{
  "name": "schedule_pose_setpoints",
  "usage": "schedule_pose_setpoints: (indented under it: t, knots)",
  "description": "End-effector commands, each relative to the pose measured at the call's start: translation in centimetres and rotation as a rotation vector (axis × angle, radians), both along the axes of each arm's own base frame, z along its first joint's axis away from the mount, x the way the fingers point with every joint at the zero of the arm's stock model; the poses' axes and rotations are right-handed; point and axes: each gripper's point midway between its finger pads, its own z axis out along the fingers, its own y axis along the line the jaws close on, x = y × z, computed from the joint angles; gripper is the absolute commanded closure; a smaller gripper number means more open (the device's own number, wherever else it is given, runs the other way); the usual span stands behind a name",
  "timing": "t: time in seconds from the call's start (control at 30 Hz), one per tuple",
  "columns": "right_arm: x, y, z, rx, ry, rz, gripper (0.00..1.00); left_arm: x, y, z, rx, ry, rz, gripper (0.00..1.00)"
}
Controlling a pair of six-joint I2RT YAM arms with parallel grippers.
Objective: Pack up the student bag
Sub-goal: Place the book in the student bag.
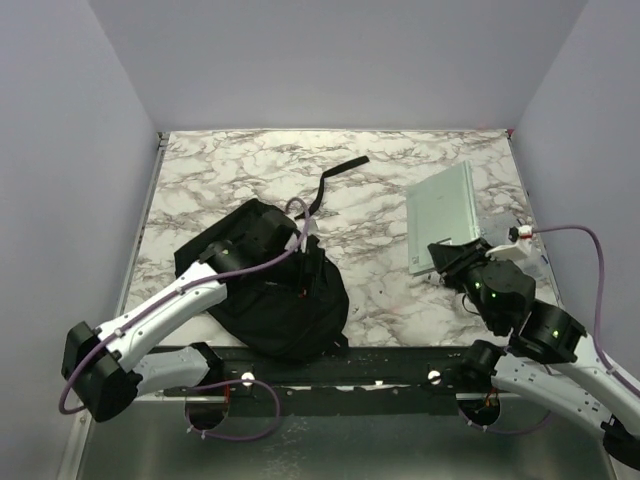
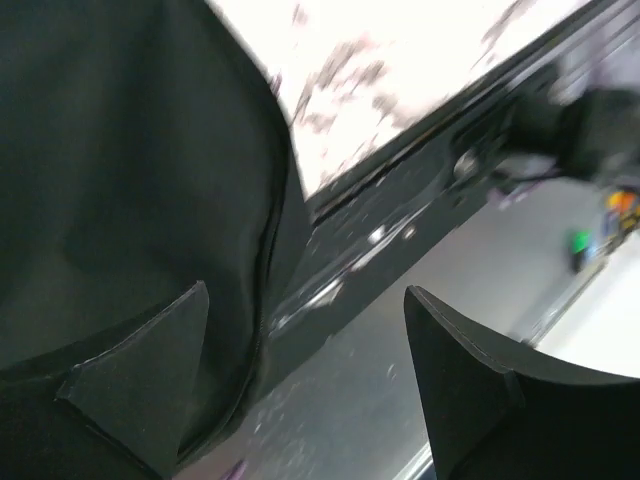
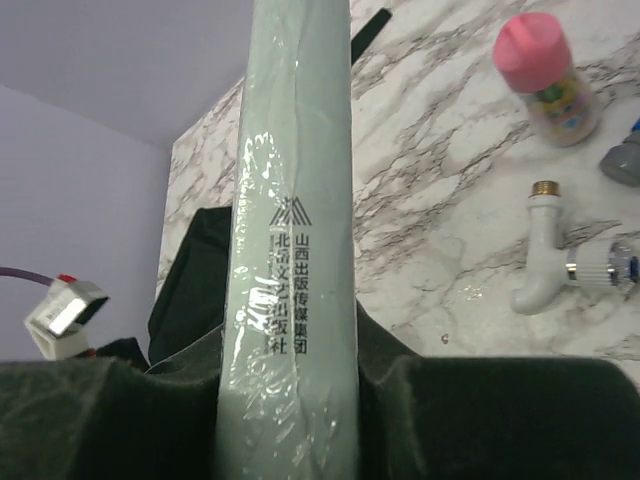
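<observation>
Right end effector (image 3: 290, 400) grips the book (image 1: 442, 215); the student bag (image 1: 290, 310) lies at its 9 o'clock. Left end effector (image 2: 305, 292) gapes wide.

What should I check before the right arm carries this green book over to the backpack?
1. Right gripper shut on the pale green book at its spine: ok.
2. Left gripper gripping the black backpack: not ok, it is open and holds nothing.
3. Backpack mouth open: cannot tell.
4. Pink-capped bottle and white tap fitting apart from the book: ok.
</observation>
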Motion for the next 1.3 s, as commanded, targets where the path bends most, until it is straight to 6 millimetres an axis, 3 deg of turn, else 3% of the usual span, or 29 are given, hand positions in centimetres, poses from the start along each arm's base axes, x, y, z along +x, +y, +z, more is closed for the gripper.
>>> schedule_pose_setpoints:
  t: [0.0, 0.13, 0.2, 0.27, 0.43, 0.6, 0.77, 0.9, 1.07, 1.17, 1.27]
  knots:
    - [-0.4, -4.0, 3.6, 0.019, -0.100, -0.127, 0.99, -3.9, 2.0, -4.3, 0.272, 0.077, -0.148, 0.20]
    - [-0.4, -3.5, 4.0, 0.009, -0.101, -0.098, 0.99, -4.9, 2.1, -6.6, 0.406, 0.116, -0.210, 0.21]
    - [-0.3, -3.1, 3.9, -0.004, -0.091, -0.087, 0.99, -4.8, 2.4, -7.6, 0.463, 0.117, -0.199, 0.29]
    - [-0.2, -2.5, 3.7, -0.015, -0.083, -0.068, 0.99, -4.8, 2.7, -8.1, 0.499, 0.125, -0.190, 0.39]
    - [0.0, -1.6, 3.5, -0.044, -0.082, -0.025, 0.99, -4.6, 3.2, -8.5, 0.536, 0.118, -0.170, 0.45]
    - [-0.1, -0.3, 3.4, -0.056, -0.082, 0.036, 0.99, -3.5, 4.0, -7.9, 0.582, 0.070, -0.127, 0.75]
    - [-0.3, 1.9, 3.1, -0.066, -0.042, 0.131, 0.99, -1.2, 3.8, -4.6, 0.554, -0.067, -0.055, 1.00]
    - [-1.8, 6.0, 2.5, -0.026, 0.019, 0.333, 0.99, 1.6, 4.5, -0.3, 0.518, -0.231, 0.084, 1.00]
    - [-6.6, 11.7, 1.7, 0.093, 0.169, 0.696, 1.00, 4.1, 5.4, 4.7, 0.441, -0.382, 0.247, 1.00]
    - [-9.0, 13.0, 1.7, 0.169, 0.258, 0.818, 1.00, 5.2, 5.5, 7.2, 0.375, -0.438, 0.338, 1.00]
    - [-10.5, 13.5, 0.3, 0.246, 0.361, 0.853, 1.00, 5.9, 5.5, 8.9, 0.310, -0.477, 0.404, 1.00]
